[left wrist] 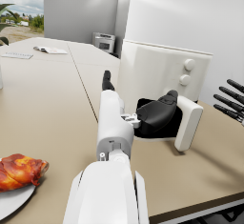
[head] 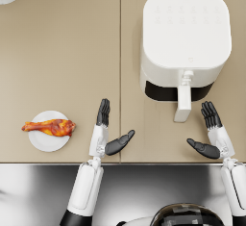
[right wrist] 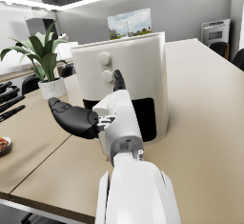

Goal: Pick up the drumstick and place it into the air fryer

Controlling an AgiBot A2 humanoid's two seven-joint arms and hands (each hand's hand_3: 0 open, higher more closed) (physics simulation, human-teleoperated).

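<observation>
Risk of failure centres on the grasp and the entry: the drumstick (head: 50, 127) lies across a small white plate (head: 44, 144) with both ends overhanging its rim, so a shallow or off-centre grip would likely slide the glazed meat or drag the plate along, and the air fryer (head: 185, 42) shows its handle (head: 183, 101) projecting over a dark front opening — a careless approach could strike it. Both hands hover empty above the table (head: 62, 52) with fingers apart and extended, thumbs turned inward — left hand (head: 106, 133) just beside the plate, right hand (head: 211, 133) near the handle
</observation>
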